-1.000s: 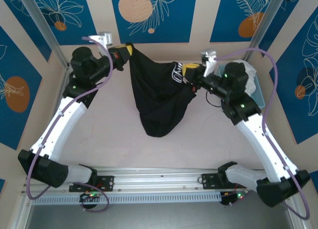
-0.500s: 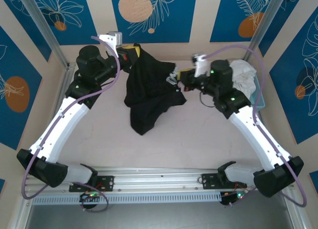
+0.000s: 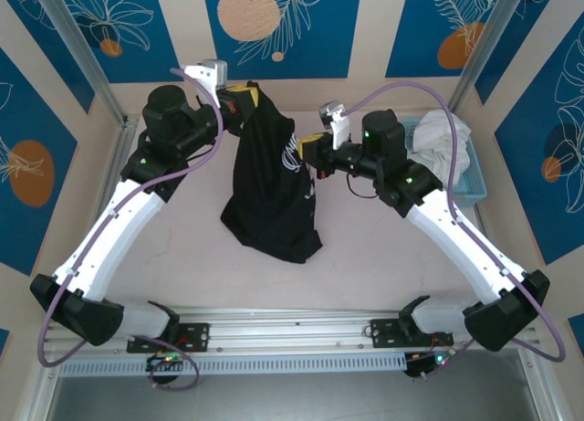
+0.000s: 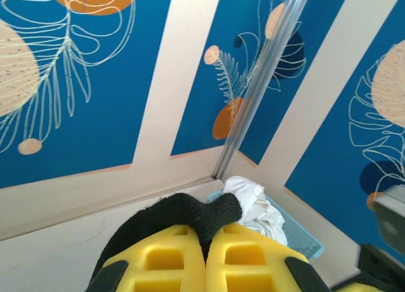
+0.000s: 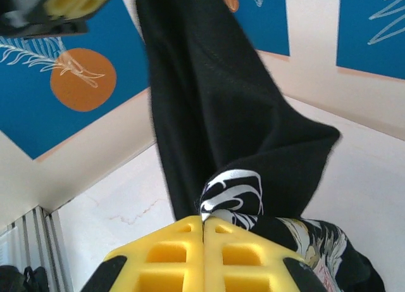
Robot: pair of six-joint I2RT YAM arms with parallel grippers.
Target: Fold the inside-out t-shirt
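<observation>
Left hand point(image 3: 239, 101) and right hand point(image 3: 307, 152) each pinch the inside-out t-shirt point(image 3: 269, 202), dangling limp mid-frame: seemingly soft, light, probably best held at its corners.

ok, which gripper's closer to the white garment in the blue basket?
Right. The right gripper, shut on the black t-shirt, sits left of the white garment; the left gripper grips the t-shirt farther left.

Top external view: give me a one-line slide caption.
Left gripper and right gripper pinch the inside-out t-shirt, hanging bunched between them over the table; a white garment sits in the blue basket.
</observation>
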